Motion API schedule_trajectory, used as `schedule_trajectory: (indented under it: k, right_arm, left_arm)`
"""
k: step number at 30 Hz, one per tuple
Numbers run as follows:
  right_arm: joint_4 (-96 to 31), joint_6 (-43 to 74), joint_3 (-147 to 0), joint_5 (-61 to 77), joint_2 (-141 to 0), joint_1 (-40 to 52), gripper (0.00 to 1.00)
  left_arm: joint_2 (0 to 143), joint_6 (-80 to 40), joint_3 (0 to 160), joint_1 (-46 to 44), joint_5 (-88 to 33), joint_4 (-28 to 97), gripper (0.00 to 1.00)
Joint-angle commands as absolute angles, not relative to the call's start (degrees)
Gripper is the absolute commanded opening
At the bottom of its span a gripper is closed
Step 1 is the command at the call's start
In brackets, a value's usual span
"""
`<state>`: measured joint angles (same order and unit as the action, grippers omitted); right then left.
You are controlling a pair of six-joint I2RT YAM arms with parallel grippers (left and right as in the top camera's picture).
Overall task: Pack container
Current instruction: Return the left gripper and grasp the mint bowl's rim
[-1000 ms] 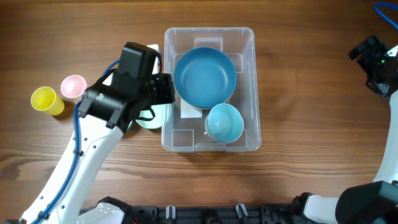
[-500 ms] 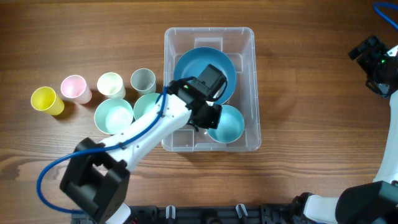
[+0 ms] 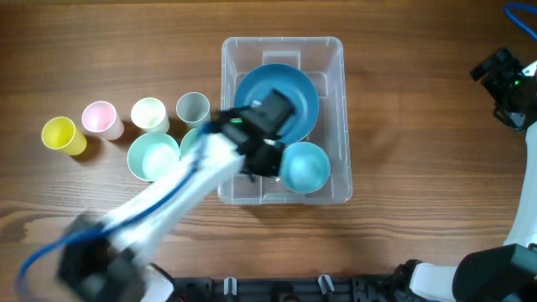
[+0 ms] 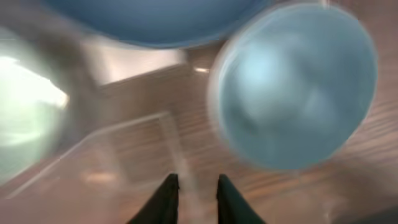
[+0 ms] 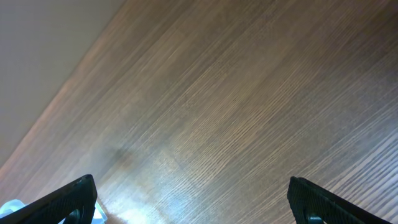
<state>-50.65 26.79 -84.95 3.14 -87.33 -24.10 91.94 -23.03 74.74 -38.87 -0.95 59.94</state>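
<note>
The clear plastic container stands at the table's middle. Inside it are a large blue bowl at the back and a small light blue bowl at the front right. My left gripper is inside the container, just left of the small bowl, and is blurred by motion. In the left wrist view its fingers are nearly together with nothing seen between them, and the small bowl lies ahead on the right. My right gripper is open and empty over bare wood at the far right.
Left of the container stand a yellow cup, a pink cup, a pale green cup and a grey cup. A mint bowl sits in front of them. A second mint bowl is partly hidden by my arm.
My left arm swung from the mint bowls left of the container into the container beside the small blue bowl. It is now blurred and slightly further left. The right arm has not moved.
</note>
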Motion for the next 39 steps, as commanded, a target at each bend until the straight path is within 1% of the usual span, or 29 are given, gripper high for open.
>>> schedule_trajectory:
  k: [1,4,7,10,12,18,21,25,28,30,31,32,35,37,39]
  right_arm:
    - [-50.61,27.16,-85.38,2.98,-87.74,-23.86,1.0]
    - [-50.61,27.16,-85.38,2.98,-87.74,-23.86,1.0]
    - [-50.61,27.16,-85.38,2.98,-87.74,-23.86,1.0]
    - [-50.61,27.16,-85.38,2.98,-87.74,-23.86,1.0]
    - [-50.61,27.16,-85.38,2.98,-87.74,-23.86,1.0]
    - [-50.61,27.16,-85.38,2.98,-87.74,-23.86,1.0]
    - [-50.61,27.16,-85.38,2.98,-87.74,-23.86,1.0]
    - [-50.61,27.16,-85.38,2.98,-87.74,-23.86,1.0]
    - [-50.61,27.16,-85.38,2.98,-87.74,-23.86,1.0]
    - [-50.61,27.16,-85.38,2.98,-87.74,-23.86,1.0]
    - [-50.61,27.16,-85.38,2.98,-87.74,-23.86,1.0]
    - [-50.61,27.16,-85.38,2.98,-87.74,-23.86,1.0]
    - [-50.61,27.14,-85.38,2.98,-87.74,-23.86,1.0]
    - [-50.61,27.16,-85.38,2.98,-87.74,-23.86,1.0]
    - [-50.61,27.16,-85.38,2.98,-87.74,-23.86,1.0]
  left_arm:
    - [79.18,-29.69,76.77,-30.85,11.42,66.48,0.32]
    - [73.52,-32.71,76.73,-19.84,13.34,72.16,0.39]
    - [71.9,-32.88,76.73,-8.1,12.67,74.74,0.46]
    - [72.66,-32.4,74.98,1.93,10.9,74.13,0.49]
    - [73.73,-30.04,71.37,7.46,6.68,70.5,0.51]
    - [78.81,-28.73,58.15,16.14,-2.13,57.1,0.54]
    - [81.89,-28.67,53.76,17.21,-3.22,50.96,0.56]
    - [86.15,-25.69,49.93,17.17,-4.93,44.12,0.55]
    - [89.49,-25.71,48.75,17.17,-4.95,41.63,0.51]
    - [91.33,-25.69,48.58,17.17,-4.93,40.91,0.44]
    - [91.7,-25.69,48.58,17.17,-4.93,40.91,0.37]
    - [91.79,-25.69,48.58,17.17,-4.93,40.95,0.26]
    - [90.89,-25.71,48.64,17.17,-4.93,42.02,0.11]
    - [89.25,-25.71,48.88,17.17,-4.93,44.07,0.04]
    - [86.83,-25.69,49.34,17.17,-4.93,46.78,0.04]
